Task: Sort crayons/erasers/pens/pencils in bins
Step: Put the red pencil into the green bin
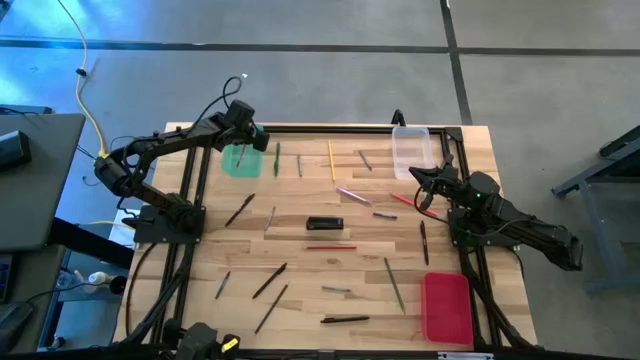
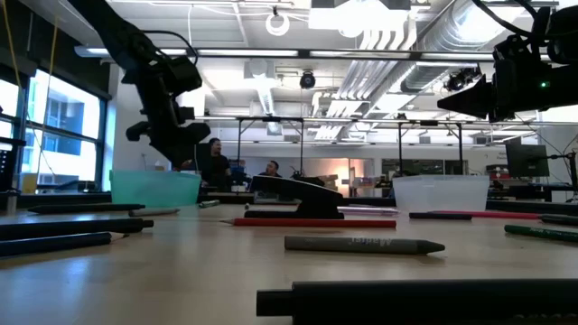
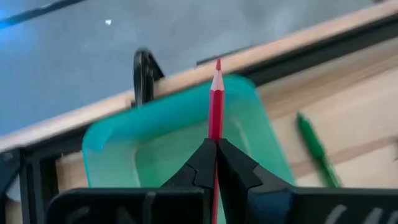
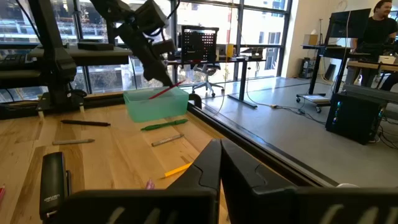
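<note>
Holding a red pencil (image 3: 216,99) clenched above the green bin (image 3: 155,149), the left tool (image 3: 216,163) risks dropping it across the rim; right tool (image 4: 219,163) waits shut, well apart.

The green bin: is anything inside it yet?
The green bin looks empty where its floor shows. The left gripper, jaws shut on a red pencil, hangs above it and hides part of the floor.

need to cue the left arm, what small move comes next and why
Probably open the left gripper and drop the red pencil. Its fingers are shut on the pencil, which already hangs over the green bin, tip past the far rim.
</note>
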`<move>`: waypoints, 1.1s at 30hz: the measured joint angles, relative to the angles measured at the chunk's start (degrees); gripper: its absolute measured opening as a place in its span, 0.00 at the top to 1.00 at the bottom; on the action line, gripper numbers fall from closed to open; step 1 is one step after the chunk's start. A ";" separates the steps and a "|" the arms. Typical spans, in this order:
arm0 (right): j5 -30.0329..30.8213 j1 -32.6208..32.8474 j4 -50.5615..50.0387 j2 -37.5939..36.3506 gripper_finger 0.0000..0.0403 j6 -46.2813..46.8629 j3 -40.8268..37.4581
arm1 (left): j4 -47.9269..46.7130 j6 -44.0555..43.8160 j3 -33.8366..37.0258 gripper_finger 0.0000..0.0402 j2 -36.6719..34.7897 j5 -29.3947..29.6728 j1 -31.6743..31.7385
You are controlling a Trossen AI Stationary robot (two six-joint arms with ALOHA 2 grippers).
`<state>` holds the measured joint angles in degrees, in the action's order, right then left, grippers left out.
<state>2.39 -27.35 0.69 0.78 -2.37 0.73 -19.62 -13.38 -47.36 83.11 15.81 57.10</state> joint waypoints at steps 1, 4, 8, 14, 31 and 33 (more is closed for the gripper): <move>0.00 0.00 0.00 0.00 1.00 -0.02 0.00 | 0.34 -0.10 0.50 1.00 0.00 -0.01 0.00; 0.00 0.00 0.00 0.00 1.00 -0.02 0.00 | 0.98 -0.51 2.10 1.00 0.00 -0.05 -0.04; 0.00 0.00 -0.02 0.00 1.00 -0.01 0.00 | 2.09 -1.00 3.85 1.00 0.01 -0.18 0.00; 0.00 0.00 -0.01 0.00 1.00 0.00 0.00 | 2.10 -1.01 4.53 1.00 1.62 -0.66 -0.06; -0.01 0.00 -0.02 0.00 1.00 -0.02 0.00 | 2.84 -1.88 4.51 0.96 3.64 -1.77 -0.18; 0.00 -0.02 0.00 0.00 1.00 -0.01 0.00 | 2.84 -1.25 4.51 0.94 3.31 -1.77 -0.17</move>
<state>2.39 -27.37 0.69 0.78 -2.38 0.73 -16.78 -14.63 -42.85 86.42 14.04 56.93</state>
